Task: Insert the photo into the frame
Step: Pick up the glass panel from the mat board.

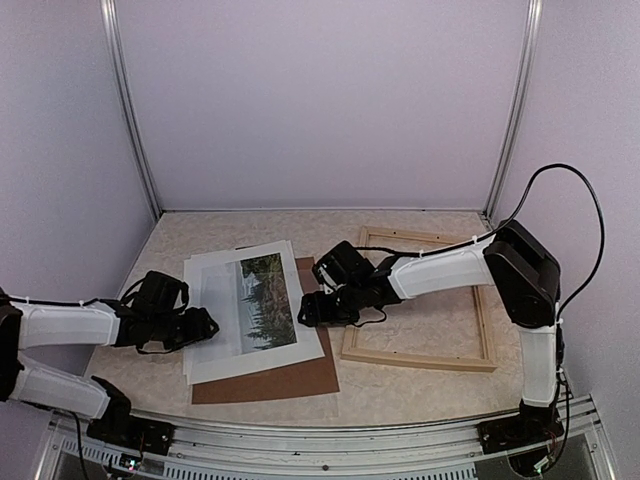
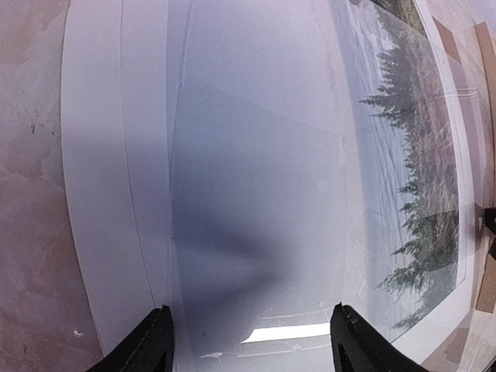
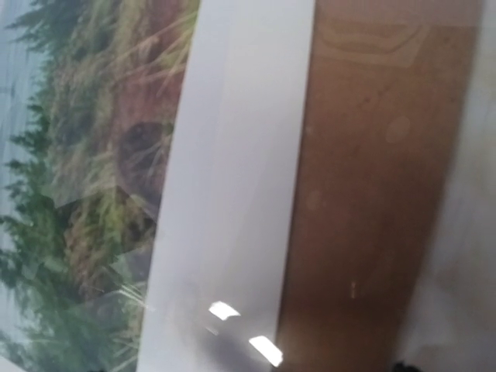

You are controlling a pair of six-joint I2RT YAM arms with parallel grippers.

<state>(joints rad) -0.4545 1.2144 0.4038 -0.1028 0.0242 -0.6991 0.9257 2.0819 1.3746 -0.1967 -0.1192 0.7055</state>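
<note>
A: Left end effector?
B: Left gripper (image 2: 252, 310) stood wide open, fingers (image 2: 151, 345) spread above the left white border of the photo (image 1: 262, 300), nothing clamped between them
A: Right?
B: Right gripper (image 1: 312, 308) sat low at the photo's right edge. Its wrist view caught almost none of the fingers, so I couldn't tell open or shut, or any contact
A: Photo position?
B: Flat and skewed on the brown backing board (image 1: 290, 380), another white sheet edge showing offset at its left. It was left of the frame (image 1: 420, 358), not in it
A: Frame?
B: Flat on the table (image 1: 420, 395) under the right forearm, tabletop showing inside
</note>
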